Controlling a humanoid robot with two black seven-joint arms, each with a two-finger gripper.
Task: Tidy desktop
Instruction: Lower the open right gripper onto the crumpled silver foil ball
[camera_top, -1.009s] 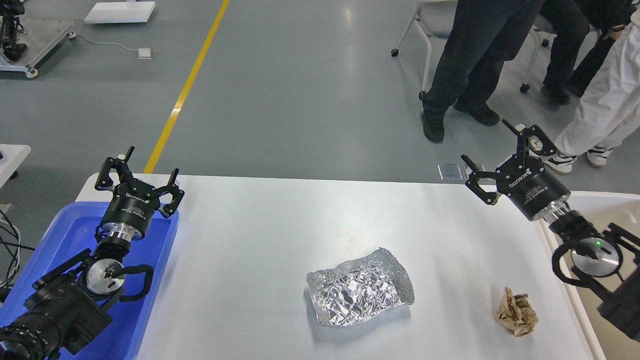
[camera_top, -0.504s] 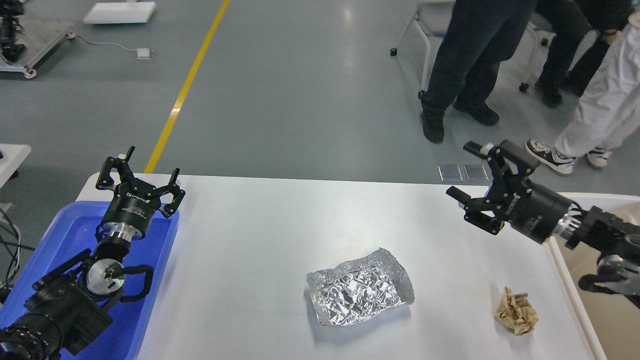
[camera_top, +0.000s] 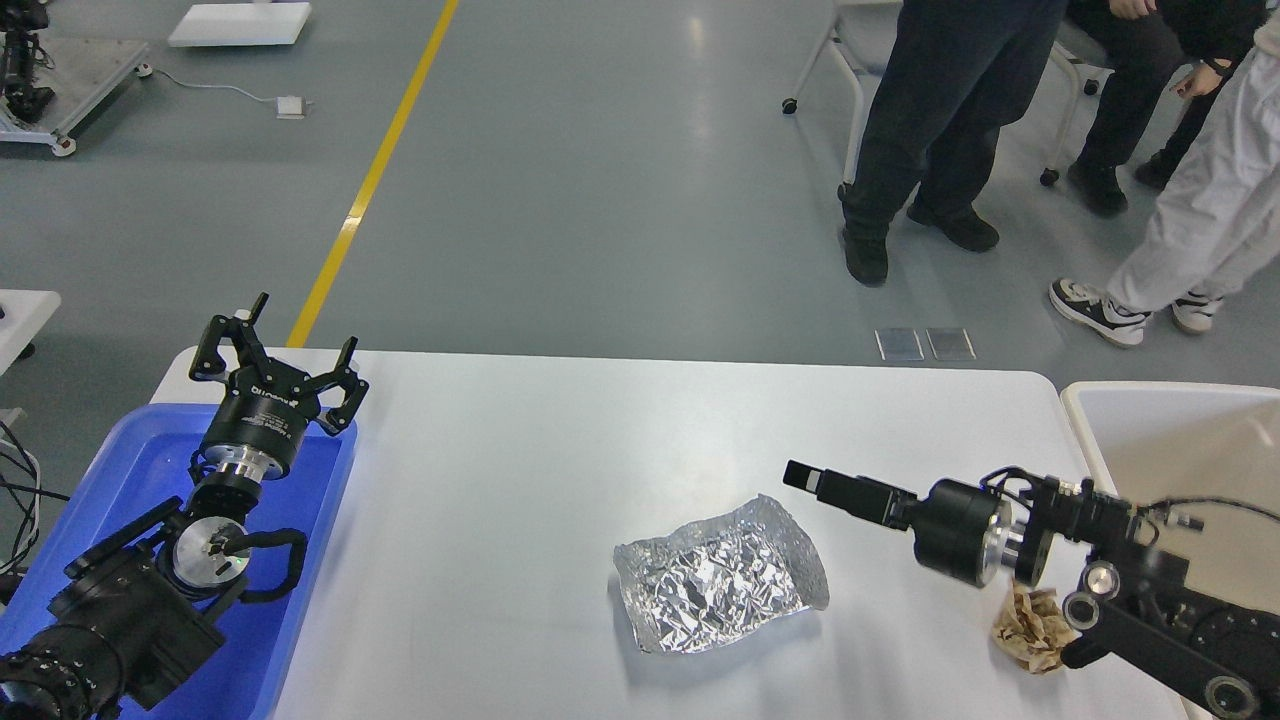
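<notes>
The white desktop (camera_top: 540, 450) holds a crumpled sheet of silver foil (camera_top: 720, 578) at front centre and a crumpled brown paper ball (camera_top: 1032, 628) at front right. My right gripper (camera_top: 805, 478) points left, well above the table just right of the foil. It is seen edge-on, so its fingers cannot be told apart. My right arm partly covers the paper ball. My left gripper (camera_top: 303, 325) is open and empty above the far end of the blue tray (camera_top: 140, 455), near the table's far left corner.
A beige rimmed bin (camera_top: 1150, 435) stands against the table's right edge. The blue tray stands at the left edge under my left arm. Several people's legs (camera_top: 920, 130) and a wheeled chair are on the floor beyond the far right.
My right arm has swung down and to the left, from above the far right corner to well above the table near the foil, and its gripper has turned side-on. The left arm has not moved.
</notes>
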